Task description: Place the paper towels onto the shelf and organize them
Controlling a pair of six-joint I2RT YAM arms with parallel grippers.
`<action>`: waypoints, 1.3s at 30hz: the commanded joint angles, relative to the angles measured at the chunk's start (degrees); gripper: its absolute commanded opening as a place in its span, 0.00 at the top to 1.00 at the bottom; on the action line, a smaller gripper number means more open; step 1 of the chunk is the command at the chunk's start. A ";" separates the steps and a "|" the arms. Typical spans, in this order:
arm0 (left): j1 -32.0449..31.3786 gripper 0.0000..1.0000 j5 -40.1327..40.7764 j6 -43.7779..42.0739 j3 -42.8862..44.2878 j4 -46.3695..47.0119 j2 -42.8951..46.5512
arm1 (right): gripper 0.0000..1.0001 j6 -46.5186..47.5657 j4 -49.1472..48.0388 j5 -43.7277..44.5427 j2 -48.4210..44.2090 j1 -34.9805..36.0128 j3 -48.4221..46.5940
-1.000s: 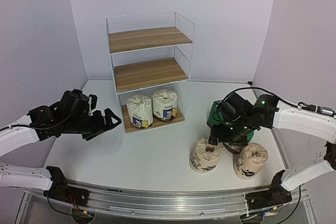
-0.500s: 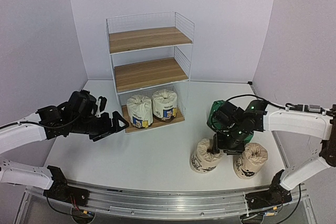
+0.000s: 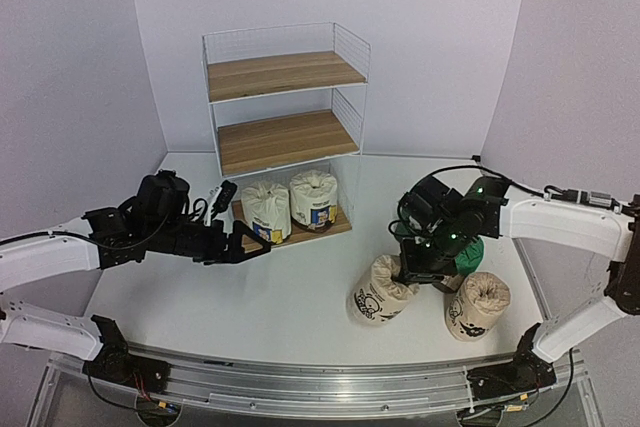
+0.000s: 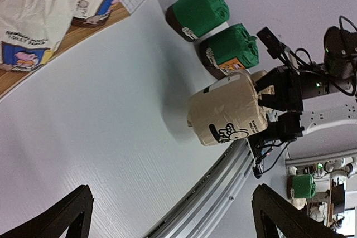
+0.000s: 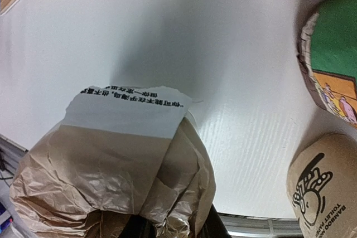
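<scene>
Now R gripper (image 3: pixel 409 272) grips 1 beige roll (image 3: pixel 371 297) at top — L gripper (image 3: pixel 252 240) wide open, empty.

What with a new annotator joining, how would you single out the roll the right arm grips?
Look to the right of the shelf, nearer the camera. It is the beige roll tilted under the right fingers; its beige neighbour stands upright, untouched.
</scene>
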State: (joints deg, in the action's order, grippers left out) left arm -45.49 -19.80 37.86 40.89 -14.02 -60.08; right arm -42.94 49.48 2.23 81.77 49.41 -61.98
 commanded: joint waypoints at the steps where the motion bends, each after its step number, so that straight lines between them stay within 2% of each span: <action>1: -0.32 0.00 -8.13 -6.69 0.80 8.24 -1.51 | 0.89 6.36 -0.59 -6.13 1.24 0.00 -5.99; 6: -0.31 0.00 -4.59 -7.10 0.79 5.92 -0.67 | 0.88 8.94 0.17 -5.57 1.77 -0.06 -15.27; 13: -0.31 0.00 -1.20 -6.42 0.00 3.18 2.09 | 0.87 11.03 3.92 -2.18 10.16 -0.02 -34.44; 18: -0.31 0.00 1.35 -6.07 -0.57 0.47 4.91 | 0.87 12.59 6.77 7.51 16.68 -0.06 -49.21; 23: -0.31 0.00 2.60 -5.88 -1.04 -1.27 7.00 | 0.86 14.62 9.09 9.54 23.03 -0.38 -60.81; 30: -0.31 0.00 3.82 -5.29 -2.71 -1.68 9.57 | 0.85 15.59 9.17 13.38 28.45 -1.58 -69.34; 39: -0.32 0.00 4.83 -4.47 -3.53 -1.94 9.49 | 0.84 16.54 9.06 15.42 31.67 -2.83 -74.34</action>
State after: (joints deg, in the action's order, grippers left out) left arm -45.60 -16.21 33.01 37.64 -16.57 -51.24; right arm -27.29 60.76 14.82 112.71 47.35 -132.43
